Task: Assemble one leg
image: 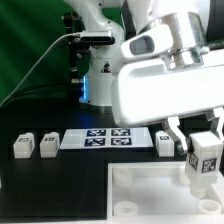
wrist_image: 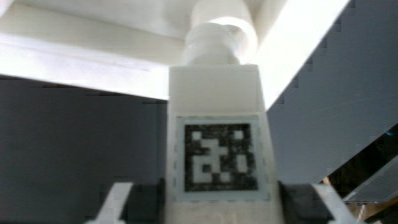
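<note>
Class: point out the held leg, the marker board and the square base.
held leg (image: 204,159): exterior view, tag face.
marker board (image: 105,138): exterior view, its middle.
square base (image: 155,195): exterior view, bare top.

— What fills the view?
— A white leg, seen lengthwise, with a black-and-white tag on its near face.
— Its far end?
— A round stub, against a white surface.
— The gripper?
— Its fingers flank the leg, touching both sides. Dark table lies beyond.

lighting: bright, whites glaring | focus: soft, low-resolution | wrist view: blurred
</note>
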Robot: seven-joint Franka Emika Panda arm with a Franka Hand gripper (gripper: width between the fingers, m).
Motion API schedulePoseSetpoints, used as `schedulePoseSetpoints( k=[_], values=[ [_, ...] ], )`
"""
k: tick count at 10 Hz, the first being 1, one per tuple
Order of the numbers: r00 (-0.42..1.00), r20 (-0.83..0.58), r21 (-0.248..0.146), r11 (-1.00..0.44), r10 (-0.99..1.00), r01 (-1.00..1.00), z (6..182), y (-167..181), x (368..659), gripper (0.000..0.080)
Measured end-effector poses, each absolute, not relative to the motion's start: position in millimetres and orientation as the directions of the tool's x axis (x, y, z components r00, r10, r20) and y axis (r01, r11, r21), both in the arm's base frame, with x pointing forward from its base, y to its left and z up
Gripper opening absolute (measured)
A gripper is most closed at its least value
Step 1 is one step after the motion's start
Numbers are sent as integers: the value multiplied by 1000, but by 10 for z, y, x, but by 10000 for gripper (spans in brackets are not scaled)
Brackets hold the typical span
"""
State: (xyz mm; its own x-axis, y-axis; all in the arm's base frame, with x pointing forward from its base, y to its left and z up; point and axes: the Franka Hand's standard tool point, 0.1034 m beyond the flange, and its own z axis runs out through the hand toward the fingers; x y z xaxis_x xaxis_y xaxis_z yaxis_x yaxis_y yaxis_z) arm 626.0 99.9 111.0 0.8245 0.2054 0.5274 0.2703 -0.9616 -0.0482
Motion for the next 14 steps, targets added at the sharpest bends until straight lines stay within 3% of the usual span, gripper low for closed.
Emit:
schedulePoseSetpoints(
  k=[2,14],
  values=[
    [820,535,-43,-962,205,268,1219,968,6310,291],
    [831,517,-67,-958,206,280,882,1150,6288,291]
  ],
)
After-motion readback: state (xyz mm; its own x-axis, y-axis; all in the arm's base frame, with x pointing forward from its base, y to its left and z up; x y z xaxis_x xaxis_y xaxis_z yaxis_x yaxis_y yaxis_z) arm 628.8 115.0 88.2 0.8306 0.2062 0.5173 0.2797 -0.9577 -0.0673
